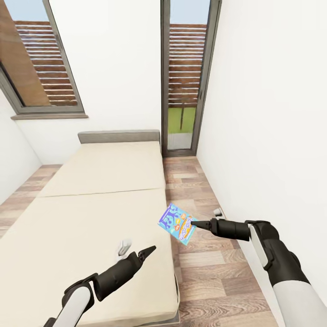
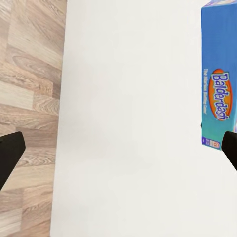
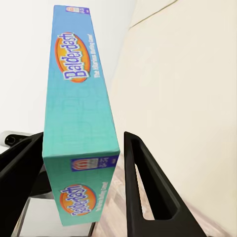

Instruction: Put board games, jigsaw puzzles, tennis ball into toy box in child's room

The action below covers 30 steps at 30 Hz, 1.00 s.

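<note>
Here, right gripper (image 1: 196, 224) clamped on the blue board game (image 1: 177, 223), box tilted in the air at its fingertips, over wood floor (image 1: 204, 263) | left gripper (image 1: 152, 249) spread open, holding nothing, above the bed (image 1: 91, 204) | beige mattress bare beneath it, white wall (image 1: 263, 113) beside the right arm, windows beyond the headboard (image 1: 119, 136).

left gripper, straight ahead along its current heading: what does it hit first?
Probably the white wall, past the blue board game held in the right gripper. The left gripper hangs open over the bed, pointing past that box; the left wrist view has the box off to one side, so a narrow miss is likely.
</note>
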Available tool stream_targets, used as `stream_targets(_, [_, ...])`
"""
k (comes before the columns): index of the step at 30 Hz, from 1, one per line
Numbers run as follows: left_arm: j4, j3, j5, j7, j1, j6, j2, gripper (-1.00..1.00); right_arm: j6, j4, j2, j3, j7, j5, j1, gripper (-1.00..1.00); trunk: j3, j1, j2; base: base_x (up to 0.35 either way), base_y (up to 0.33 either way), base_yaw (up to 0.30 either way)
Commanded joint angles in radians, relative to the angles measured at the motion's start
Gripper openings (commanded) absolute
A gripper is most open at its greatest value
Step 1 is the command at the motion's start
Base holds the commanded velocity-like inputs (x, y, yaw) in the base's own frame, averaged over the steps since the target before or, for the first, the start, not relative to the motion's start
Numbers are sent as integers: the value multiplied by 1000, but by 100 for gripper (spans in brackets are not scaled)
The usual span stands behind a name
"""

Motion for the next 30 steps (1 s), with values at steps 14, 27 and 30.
stream_targets(14, [2,-2,7,5,2,1,1,100,1,-4,1,2,6,3,5,-100,43,-54,98,0,0,0])
stream_targets(27, [2,-1,7,5,4,1,1,100,9,-44,3,3,3,3,6,-100,95,-104,189,0,0,0])
stream_targets(30, [1,-1,6,5,6,1,1,100,10,-49,3,3,3,3,7,-100,108,-115,210,0,0,0])
